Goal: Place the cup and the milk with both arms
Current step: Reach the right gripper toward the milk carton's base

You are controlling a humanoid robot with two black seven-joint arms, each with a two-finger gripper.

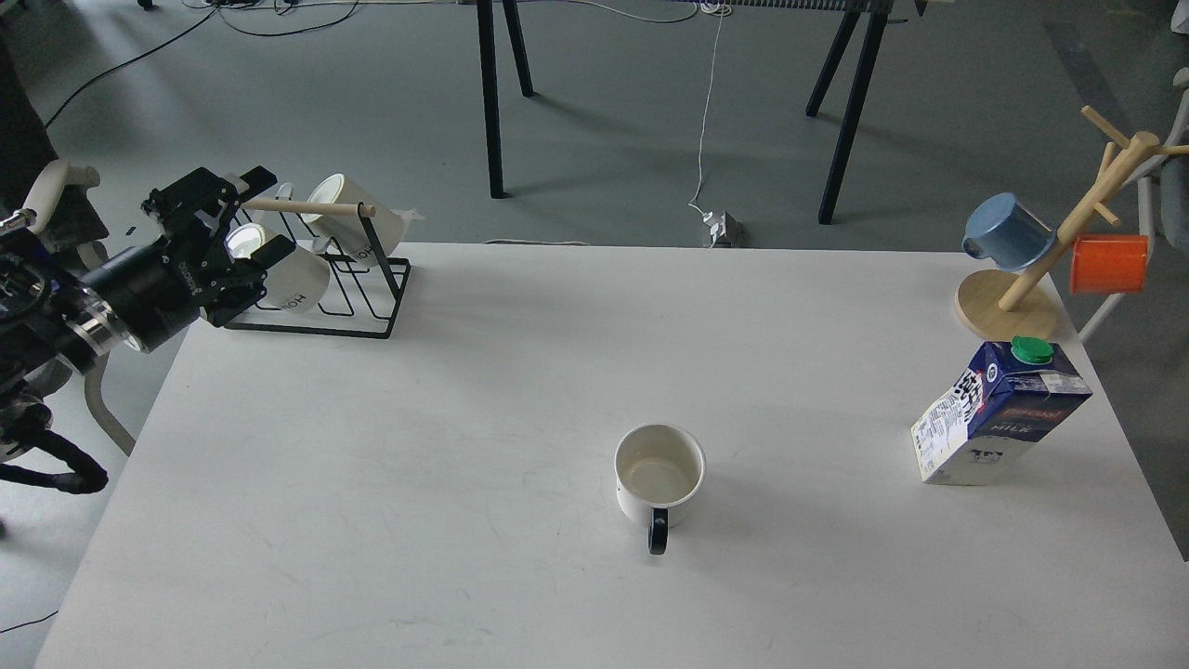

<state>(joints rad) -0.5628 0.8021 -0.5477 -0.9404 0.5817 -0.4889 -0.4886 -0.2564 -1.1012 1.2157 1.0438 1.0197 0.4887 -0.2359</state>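
The cup (658, 476), a squat white mug with a black handle turned toward the table's front edge, stands upright and empty in the middle of the white table (464, 390). The milk (999, 415), a blue and white carton with a green cap, stands upright near the table's right edge. My left gripper (253, 228) is far to the left, over the table's back left corner and in front of the wire rack. Its fingers are spread and hold nothing. My right arm is out of view.
A black wire rack (358, 288) holding two white lettered mugs (348, 209) stands at the back left, right beside my left gripper. A wooden cup tree (1008, 302) with a blue cup (1006, 228) and an orange cup (1107, 262) stands at the back right.
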